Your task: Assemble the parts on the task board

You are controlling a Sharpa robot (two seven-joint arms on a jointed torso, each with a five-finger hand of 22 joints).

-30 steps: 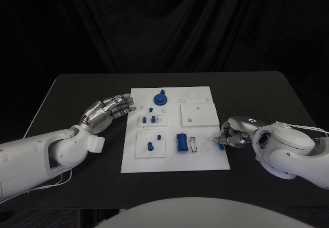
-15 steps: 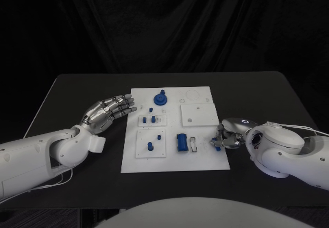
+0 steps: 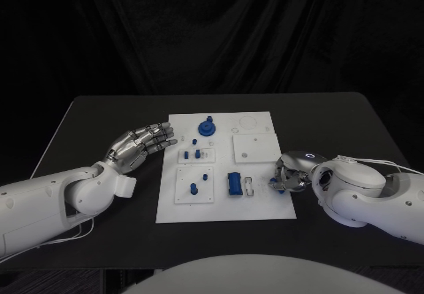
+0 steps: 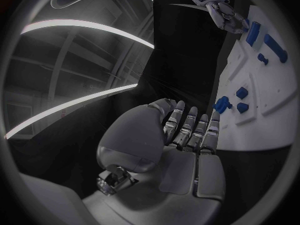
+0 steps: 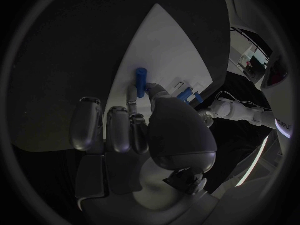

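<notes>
A flat, matte black rectangular counter [image 3: 336, 122] occupies the middle of the head view. Its far corners are rounded, and its near edge runs across the lower part of that view. Behind the counter, a black fabric curtain [image 3: 212, 43] hangs in vertical folds across the full width of the background. The counter's dark surface [image 5: 75, 60] also appears in the right wrist view.

task board [image 3: 225, 208] mid-table [image 3: 97, 113], parts [image 3: 234, 184] on it
</notes>
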